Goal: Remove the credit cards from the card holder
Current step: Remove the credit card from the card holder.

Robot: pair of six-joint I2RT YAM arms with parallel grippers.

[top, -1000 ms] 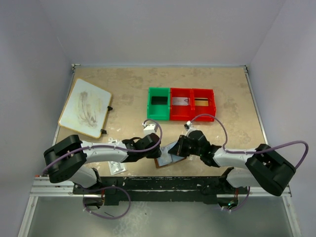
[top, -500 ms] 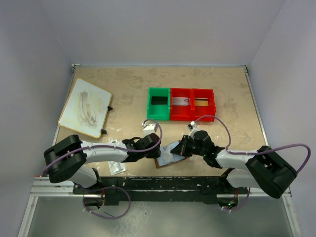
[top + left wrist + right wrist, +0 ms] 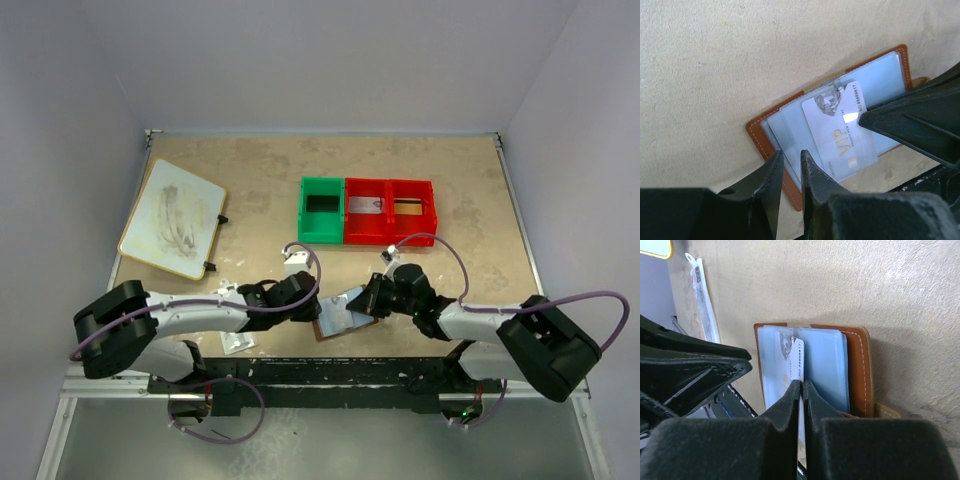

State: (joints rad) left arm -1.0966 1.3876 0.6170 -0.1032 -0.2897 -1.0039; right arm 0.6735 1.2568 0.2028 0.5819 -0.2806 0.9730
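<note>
One silver card (image 3: 837, 132) half out of the open card holder (image 3: 756, 131) on the table (image 3: 715, 60), pinched by right gripper (image 3: 801, 385) | left gripper (image 3: 791, 157) nearly closed over holder's corner, grip unclear | pull-out unfinished

The wallet (image 3: 333, 322) is hemmed in: left jaws, slightly apart, at its left edge, right jaws closed on a card (image 3: 837, 135) over its right half. Behind, bare desk (image 3: 260, 170) runs free to the bins (image 3: 346, 225). A packet (image 3: 237, 340) lies beside the left arm (image 3: 195, 308); a board (image 3: 172, 218) far left.
</note>
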